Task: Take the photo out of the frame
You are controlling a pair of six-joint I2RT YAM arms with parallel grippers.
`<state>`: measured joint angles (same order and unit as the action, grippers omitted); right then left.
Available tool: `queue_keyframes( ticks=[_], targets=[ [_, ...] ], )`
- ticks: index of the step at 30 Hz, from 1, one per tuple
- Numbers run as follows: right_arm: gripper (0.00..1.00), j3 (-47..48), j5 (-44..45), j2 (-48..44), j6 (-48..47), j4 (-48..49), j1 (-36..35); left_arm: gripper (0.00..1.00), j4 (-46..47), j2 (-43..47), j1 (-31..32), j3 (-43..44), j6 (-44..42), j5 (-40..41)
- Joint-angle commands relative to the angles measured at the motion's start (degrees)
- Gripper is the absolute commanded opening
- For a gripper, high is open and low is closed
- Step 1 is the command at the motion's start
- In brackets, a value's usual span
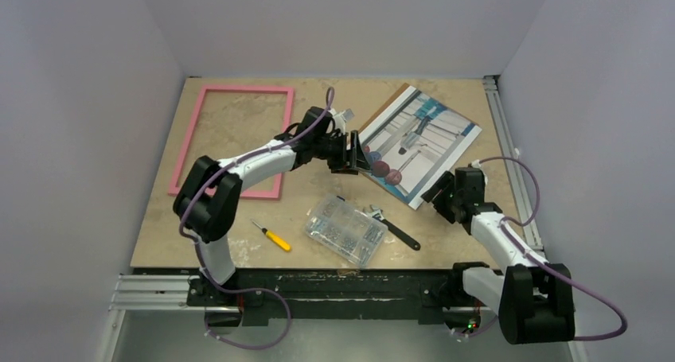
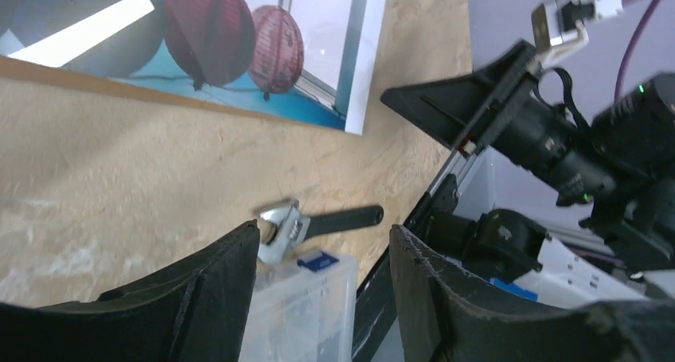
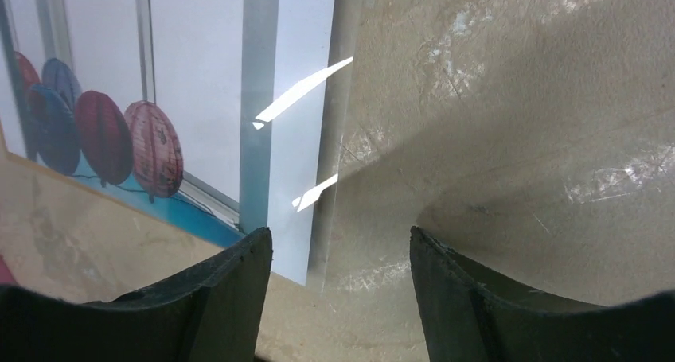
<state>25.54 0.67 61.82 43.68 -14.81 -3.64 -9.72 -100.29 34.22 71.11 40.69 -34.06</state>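
Note:
The pink frame (image 1: 247, 89) lies flat at the far left of the table, with bare table showing through it. The photo (image 1: 426, 135) lies apart from it at the far right, balls toward the centre. It also shows in the left wrist view (image 2: 239, 44) and the right wrist view (image 3: 191, 75). A thin brown edge (image 2: 119, 90) shows under its side. My left gripper (image 1: 356, 157) is open and empty beside the balls corner (image 2: 324, 228). My right gripper (image 1: 440, 193) is open and empty at the photo's near corner (image 3: 341, 233).
A clear screw box (image 1: 346, 228) sits near the front centre, with a black-handled wrench (image 1: 394, 228) beside it and a yellow screwdriver (image 1: 272, 236) to its left. A metal rail (image 1: 509, 155) runs along the table's right edge. Grey walls surround the table.

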Motion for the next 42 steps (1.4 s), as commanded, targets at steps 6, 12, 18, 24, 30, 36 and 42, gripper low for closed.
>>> queue_keyframes(
  ticks=[6, 12, 18, 24, 30, 36, 42],
  targets=[
    [0.62, -6.9, -13.1, 2.9, 3.0, 16.1, 9.4, 0.59, 4.3, -16.4, 0.9, 18.2, 3.6, 3.2],
    [0.62, -6.3, -14.5, 6.7, 3.8, 18.7, 10.6, 0.58, -4.3, -24.5, 0.8, 28.0, -0.5, 7.3],
    [0.60, -6.1, -16.3, 9.4, 4.3, 21.0, 11.2, 0.58, -9.4, -29.5, 0.7, 32.6, -1.4, 10.6],
    [0.58, -6.8, -18.6, 10.2, 5.0, 23.4, 11.3, 0.57, -13.3, -31.7, 0.6, 34.5, -1.2, 12.5],
    [0.58, -7.5, -19.6, 7.8, 4.8, 24.6, 11.3, 0.57, -14.0, -32.9, 0.1, 34.6, 0.5, 12.3],
    [0.57, -7.7, -20.3, 4.0, 5.3, 23.0, 11.2, 0.57, -14.3, -33.3, 0.0, 34.2, 0.7, 12.5],
    [0.57, -8.3, -21.1, 2.2, 6.6, 25.6, 11.2, 0.57, -14.2, -33.6, 0.0, 34.1, 0.7, 12.5]
  ],
)
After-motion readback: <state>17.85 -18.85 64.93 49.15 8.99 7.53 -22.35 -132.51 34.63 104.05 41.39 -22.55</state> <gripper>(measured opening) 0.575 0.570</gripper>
